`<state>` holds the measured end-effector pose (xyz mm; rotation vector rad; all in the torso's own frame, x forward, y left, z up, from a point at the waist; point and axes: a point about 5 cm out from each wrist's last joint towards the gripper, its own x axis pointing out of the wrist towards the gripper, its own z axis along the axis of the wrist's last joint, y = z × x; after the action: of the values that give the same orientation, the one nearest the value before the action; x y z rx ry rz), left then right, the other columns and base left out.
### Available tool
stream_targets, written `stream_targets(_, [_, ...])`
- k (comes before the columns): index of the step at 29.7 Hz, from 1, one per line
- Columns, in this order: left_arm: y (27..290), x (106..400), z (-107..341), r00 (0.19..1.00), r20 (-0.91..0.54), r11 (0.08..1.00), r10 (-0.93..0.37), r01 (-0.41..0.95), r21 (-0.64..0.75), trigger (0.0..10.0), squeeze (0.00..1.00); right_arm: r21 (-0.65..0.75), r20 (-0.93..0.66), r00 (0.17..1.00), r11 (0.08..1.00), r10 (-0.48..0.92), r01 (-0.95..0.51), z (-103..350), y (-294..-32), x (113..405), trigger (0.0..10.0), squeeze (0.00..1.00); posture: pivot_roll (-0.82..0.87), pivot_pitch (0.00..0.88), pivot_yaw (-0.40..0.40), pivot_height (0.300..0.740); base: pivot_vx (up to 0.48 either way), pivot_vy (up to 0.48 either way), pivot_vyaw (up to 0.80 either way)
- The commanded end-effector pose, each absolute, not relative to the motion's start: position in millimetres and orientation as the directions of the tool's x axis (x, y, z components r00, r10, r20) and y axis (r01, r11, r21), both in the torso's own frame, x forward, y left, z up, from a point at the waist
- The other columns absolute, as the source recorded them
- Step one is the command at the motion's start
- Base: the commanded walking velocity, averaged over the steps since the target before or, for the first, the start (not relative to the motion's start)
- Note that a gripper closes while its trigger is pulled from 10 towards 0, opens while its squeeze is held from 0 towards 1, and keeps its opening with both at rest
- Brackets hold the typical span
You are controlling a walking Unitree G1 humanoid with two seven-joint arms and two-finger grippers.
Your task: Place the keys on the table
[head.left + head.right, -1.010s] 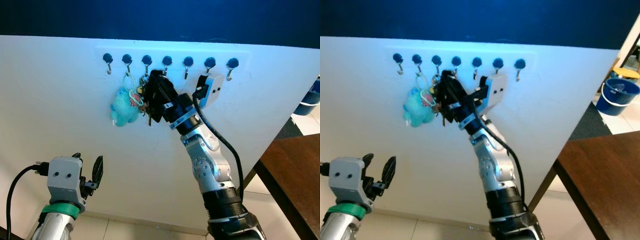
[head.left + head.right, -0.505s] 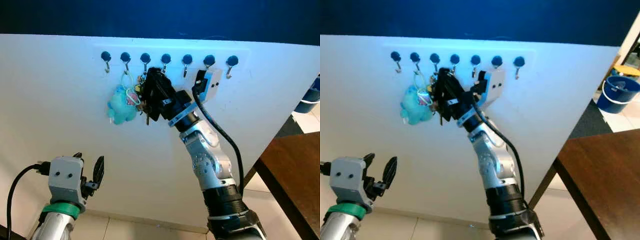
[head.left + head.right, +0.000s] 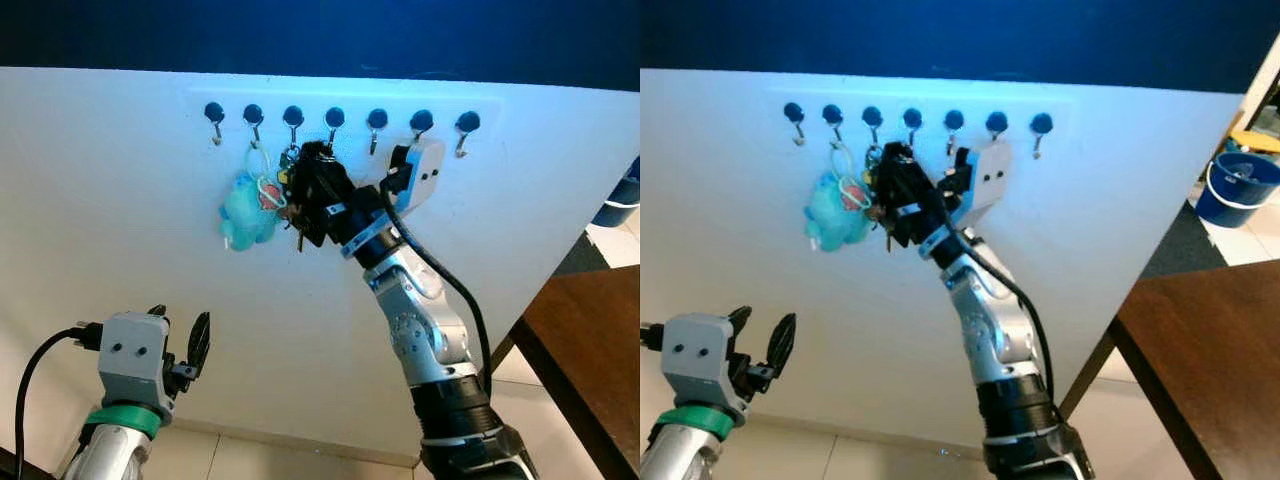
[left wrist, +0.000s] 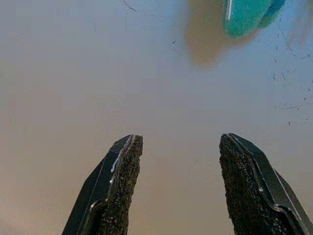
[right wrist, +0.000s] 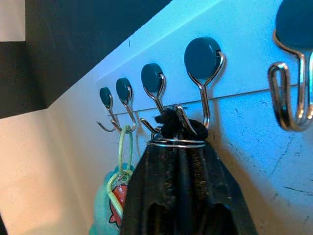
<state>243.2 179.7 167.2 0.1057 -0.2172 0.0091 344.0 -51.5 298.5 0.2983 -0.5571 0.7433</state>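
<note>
A bunch of keys [image 3: 292,212] on a wire ring [image 5: 177,143] hangs at a row of blue-capped hooks [image 3: 335,118] on the white wall. My right gripper [image 3: 308,178] is raised to the rack and shut on the keys, just below a hook [image 5: 203,81]. I cannot tell whether the ring still hangs on that hook. A teal plush keychain [image 3: 246,218] on a green loop dangles just left of the keys. My left gripper [image 3: 178,332] is low at the left, open and holding nothing, its fingers [image 4: 120,181] facing the bare wall.
The corner of a brown wooden table [image 3: 592,345] stands at the right, with a dark leg below it. A blue bucket [image 3: 1233,190] sits on the floor beyond it. Further right on the rack are several bare hooks [image 3: 464,128]. Pale floor tiles run along the wall's base.
The view has wobbled slightly. My right gripper stays shut on the keys under the hooks, shifted only a little. The left arm has not moved.
</note>
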Motion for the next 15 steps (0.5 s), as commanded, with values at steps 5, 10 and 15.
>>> stream_targets(5, [181,241,166,0.979,0.204,0.993,-0.004,-0.020,0.116,10.0,0.00,0.035,0.553,0.623,0.731,0.553,-0.681,291,-53,343,10.0,0.00,-0.13,0.112,0.103,0.740,0.000,0.000,0.00])
stream_targets(10, [181,241,166,0.980,0.201,0.993,-0.003,-0.021,0.118,10.0,0.00,0.032,0.543,0.632,0.738,0.553,-0.674,287,-55,342,10.0,0.00,-0.13,0.112,0.103,0.740,0.000,0.000,0.00])
stream_targets(15, [181,240,167,0.980,0.201,0.993,-0.003,-0.022,0.120,10.0,0.00,0.035,0.521,0.648,0.745,0.555,-0.666,279,-59,339,10.0,0.00,-0.12,0.121,0.105,0.740,0.000,0.000,0.00])
